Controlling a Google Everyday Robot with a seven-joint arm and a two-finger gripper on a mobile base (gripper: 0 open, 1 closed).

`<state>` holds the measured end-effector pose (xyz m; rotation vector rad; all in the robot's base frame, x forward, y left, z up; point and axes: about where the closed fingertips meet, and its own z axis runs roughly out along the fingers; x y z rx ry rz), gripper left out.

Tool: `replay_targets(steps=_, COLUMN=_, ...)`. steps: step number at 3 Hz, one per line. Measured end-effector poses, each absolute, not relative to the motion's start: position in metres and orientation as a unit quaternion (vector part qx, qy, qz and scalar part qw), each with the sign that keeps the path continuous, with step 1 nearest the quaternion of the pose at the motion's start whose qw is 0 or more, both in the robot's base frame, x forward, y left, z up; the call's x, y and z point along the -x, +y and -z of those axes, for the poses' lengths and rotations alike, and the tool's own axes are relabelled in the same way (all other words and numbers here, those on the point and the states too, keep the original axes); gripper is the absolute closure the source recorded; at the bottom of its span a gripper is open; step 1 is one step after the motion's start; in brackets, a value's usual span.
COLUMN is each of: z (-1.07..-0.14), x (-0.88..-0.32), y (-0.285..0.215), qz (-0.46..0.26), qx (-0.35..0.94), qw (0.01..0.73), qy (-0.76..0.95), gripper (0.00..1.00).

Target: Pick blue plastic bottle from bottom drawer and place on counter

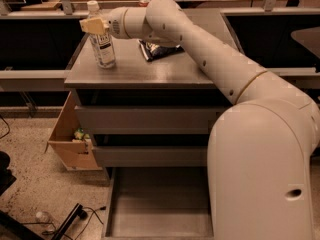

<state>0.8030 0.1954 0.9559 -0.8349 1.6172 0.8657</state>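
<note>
Bottle: we see the blue plastic bottle (103, 48) standing upright near the front left corner of the counter (150, 71).
Gripper: the gripper (95, 25) is at the bottle's upper part; we cannot tell if it holds it.
Drawer: the bottom drawer (160, 201) is pulled out.
Bag: a dark bag (156, 50) lies on the counter.

Pincer (96, 26) covering neck of blue plastic bottle (104, 51), bottom drawer (155, 204) cropped below, right side behind arm (200, 49)

Bottle (103, 48) on counter (150, 73)'s left, gripper (94, 26) at, maybe around, its neck; bottom drawer (160, 206) below.
</note>
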Motion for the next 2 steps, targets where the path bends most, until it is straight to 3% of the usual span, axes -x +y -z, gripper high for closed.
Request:
replay_targets(steps=1, z=-0.9559, x=-0.803, y=0.1954, qz=-0.363, qx=0.35, qw=0.534, qy=0.679, gripper=0.0)
replay_targets(steps=2, z=-0.9584, x=-0.8019, y=0.194, qz=-0.361, qx=0.354, qw=0.533, qy=0.679, gripper=0.0)
